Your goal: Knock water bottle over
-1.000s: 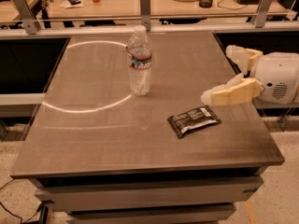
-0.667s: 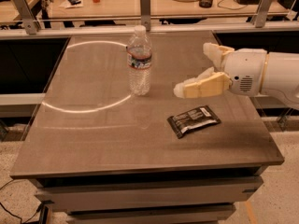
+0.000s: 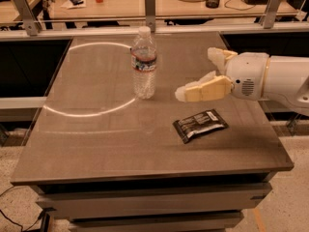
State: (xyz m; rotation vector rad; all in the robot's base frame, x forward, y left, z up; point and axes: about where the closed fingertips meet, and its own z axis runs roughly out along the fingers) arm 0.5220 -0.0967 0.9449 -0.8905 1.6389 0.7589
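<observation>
The water bottle (image 3: 144,64) stands upright near the middle of the grey table (image 3: 96,129); it is clear and ribbed, with a white cap and a red-and-dark label band. My gripper (image 3: 195,73) comes in from the right, well above the table surface, with its cream fingers spread open and empty. The nearer fingertip (image 3: 181,94) is a short gap to the right of the bottle, not touching it.
A flat black snack packet (image 3: 199,124) lies on the table below the gripper. A bright ring of light (image 3: 91,112) curves across the table's left half. Behind the table runs a railing with metal posts (image 3: 150,8) and a cluttered desk.
My gripper and arm have moved left across the table, from the right edge to close beside the bottle. The bottle and the packet have not moved.
</observation>
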